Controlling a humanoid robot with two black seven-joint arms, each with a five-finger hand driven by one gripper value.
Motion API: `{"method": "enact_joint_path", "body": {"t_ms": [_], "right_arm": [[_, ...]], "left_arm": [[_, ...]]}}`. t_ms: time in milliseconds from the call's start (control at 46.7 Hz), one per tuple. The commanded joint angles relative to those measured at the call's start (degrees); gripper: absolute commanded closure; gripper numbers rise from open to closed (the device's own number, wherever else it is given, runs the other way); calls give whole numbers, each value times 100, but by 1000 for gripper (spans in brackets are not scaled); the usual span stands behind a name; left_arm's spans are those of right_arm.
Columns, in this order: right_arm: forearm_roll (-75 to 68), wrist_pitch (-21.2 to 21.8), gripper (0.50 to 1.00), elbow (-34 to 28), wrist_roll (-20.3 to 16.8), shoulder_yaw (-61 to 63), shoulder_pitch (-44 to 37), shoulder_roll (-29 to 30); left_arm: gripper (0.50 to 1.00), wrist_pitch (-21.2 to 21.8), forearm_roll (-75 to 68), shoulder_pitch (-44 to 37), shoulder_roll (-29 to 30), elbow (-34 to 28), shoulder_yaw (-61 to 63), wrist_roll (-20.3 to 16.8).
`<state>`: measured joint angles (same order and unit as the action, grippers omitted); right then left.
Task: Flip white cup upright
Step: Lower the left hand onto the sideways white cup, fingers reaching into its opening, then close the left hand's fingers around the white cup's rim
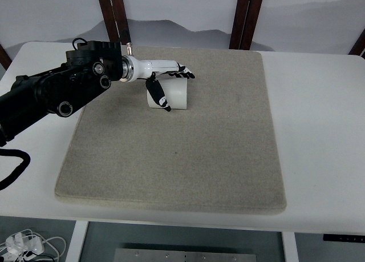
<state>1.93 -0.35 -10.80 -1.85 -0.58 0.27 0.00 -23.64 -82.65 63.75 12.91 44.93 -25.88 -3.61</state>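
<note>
The white cup rests on the beige mat near its far left part, and no opening of it shows from above. My left hand reaches in from the left over the cup. Its black-tipped fingers stretch straight along the cup's far edge, and the thumb hangs across the cup's near left face. The hand straddles the cup with its fingers spread, not curled tight. The right arm is out of view.
The mat lies on a white table. The bulky black left forearm crosses the mat's far left corner. Dark wooden legs stand behind the table. Cables lie on the floor at the lower left.
</note>
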Motion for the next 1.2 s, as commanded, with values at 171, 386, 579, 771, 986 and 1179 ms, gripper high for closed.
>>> {"method": "enact_joint_path", "body": {"t_ms": [171,386,579,771,986,1179], "right_arm": [[0,0,548,-1,1,-4,0,0],[0,0,548,-1,1,-4,0,0],[0,0,548,7,1,-4,0,0],[0,0,548,-1,1,-3,0,0],[0,0,548,-1,1,-4,0,0],[0,0,548,-1,1,-4,0,0]], "left_arm": [[506,53,-23,6,-87,-19,56,10],[510,123,-84,6,-78,-28,118,10],[527,123,-181,24,-69,-46,126,10],[634,211,-471,24,-78,-37,118,18],[714,395,-471,24,-87,-46,109,18],[1000,404,-462,50,-69,-46,83,18]]}}
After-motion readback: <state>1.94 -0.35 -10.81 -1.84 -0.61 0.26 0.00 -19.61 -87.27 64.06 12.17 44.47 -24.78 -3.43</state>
